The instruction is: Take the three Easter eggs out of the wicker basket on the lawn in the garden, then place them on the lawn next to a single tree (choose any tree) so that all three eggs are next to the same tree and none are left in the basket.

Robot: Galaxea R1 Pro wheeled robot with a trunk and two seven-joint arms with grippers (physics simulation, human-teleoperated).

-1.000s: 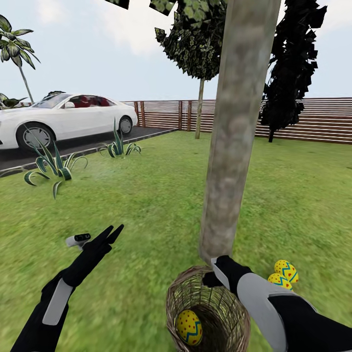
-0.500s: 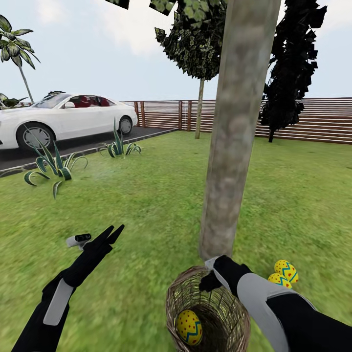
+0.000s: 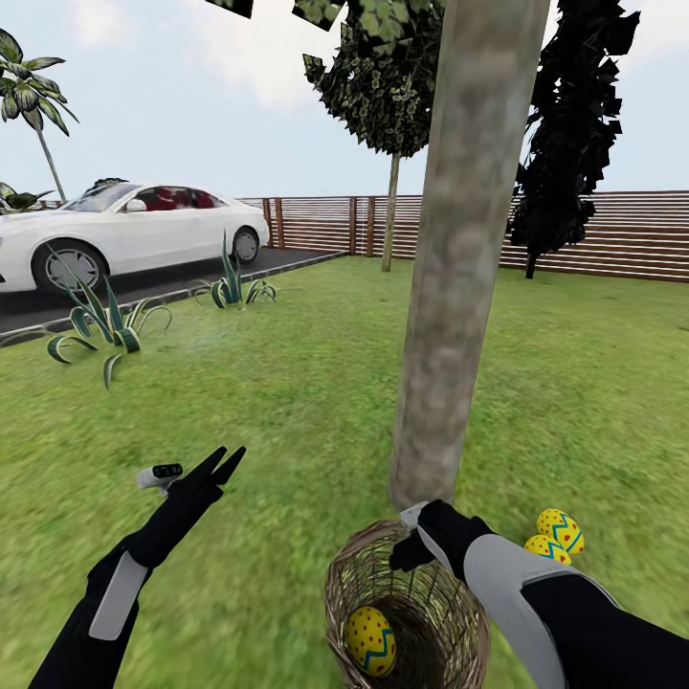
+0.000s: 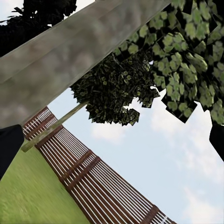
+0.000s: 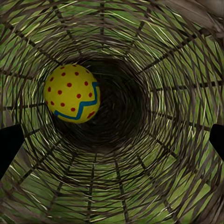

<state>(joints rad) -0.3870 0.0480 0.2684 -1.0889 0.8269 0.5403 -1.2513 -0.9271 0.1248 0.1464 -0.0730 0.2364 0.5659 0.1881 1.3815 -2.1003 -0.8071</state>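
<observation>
My right gripper's fingers (image 5: 9,147) were spread wide: in the right wrist view their dark tips sat at opposite edges of the frame with nothing between them but the interior of the wicker basket (image 5: 154,154). In the head view the right gripper (image 3: 410,550) was at the basket (image 3: 450,632) mouth, just inside the far rim, on the side nearest the tree (image 3: 459,287).

One Easter egg (image 5: 72,93) lay inside the basket against the woven wall, apart from both fingertips. In the head view this egg (image 3: 370,639) lay low in the basket on its left side, leaving the rest of the interior open.

Two more eggs (image 3: 559,528) (image 3: 546,548) lay on the lawn (image 3: 287,402), touching each other, close to the base of the trunk on its right and just beyond my right forearm. The basket rim stood close to the foot of the trunk.

My left gripper (image 3: 228,460) was held above the grass well to the left of the basket, its fingers parted and holding nothing. Open lawn surrounded it on all sides. In the left wrist view it pointed up past the trunk (image 4: 70,51) toward foliage and sky, with a slatted fence (image 4: 93,182) below.
</observation>
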